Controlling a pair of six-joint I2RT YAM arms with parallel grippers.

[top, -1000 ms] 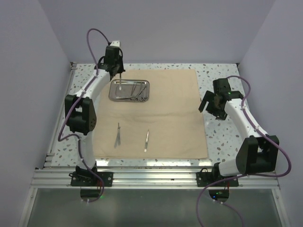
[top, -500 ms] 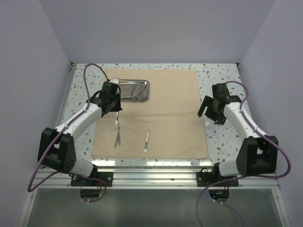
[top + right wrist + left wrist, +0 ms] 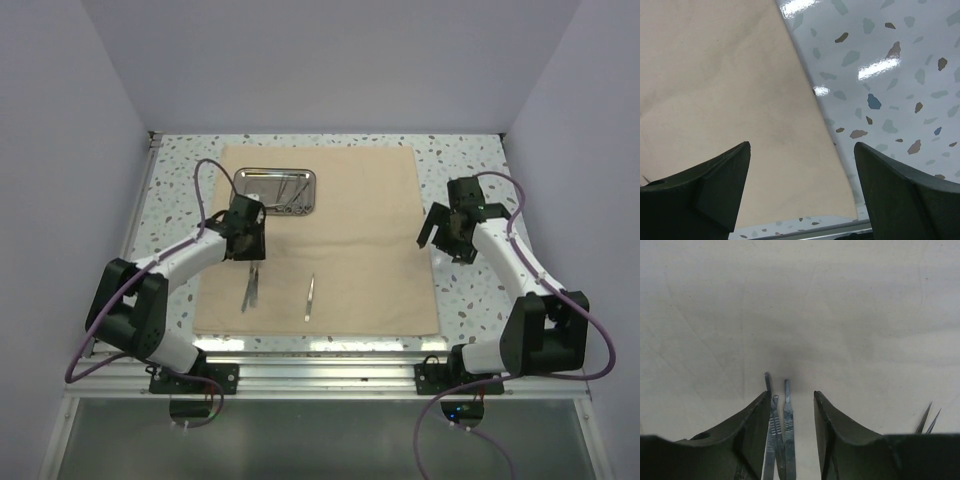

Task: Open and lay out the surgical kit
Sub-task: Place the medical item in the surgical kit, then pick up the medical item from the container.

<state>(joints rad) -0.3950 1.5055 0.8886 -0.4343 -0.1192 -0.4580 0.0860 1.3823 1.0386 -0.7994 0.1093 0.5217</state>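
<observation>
- Cloth wrap lies spread flat on the bench. The steel tray sits on its far left corner.
- Several thin instruments are in the tray; they are too small in the top view to tell apart.
- Two items are already set out on the near half of the cloth:
  - flat silver handles, at least two lying side by side;
  - tweezers to their right, near but apart.
- Left hand hangs low over the far end of the handles. In the wrist view its fingers stand narrowly apart with the handles in the gap. There is clear space on the right side, so I judge nothing is clamped.
- Long axis of the handles runs far to near, in line with the hand's own pointing direction, tilted slightly left toward the near edge.
- Right hand is spread wide and holds nothing. It hovers over the right edge of the cloth, where cloth meets speckled bench.
- Key relation: the tray lies just beyond the left hand, on its far side, and well apart from the right hand across the cloth.
- Judgement: the left arm is the nearer one for the next pick. It needs to lift clear of the handles without nudging them, then reach away from the base.
</observation>
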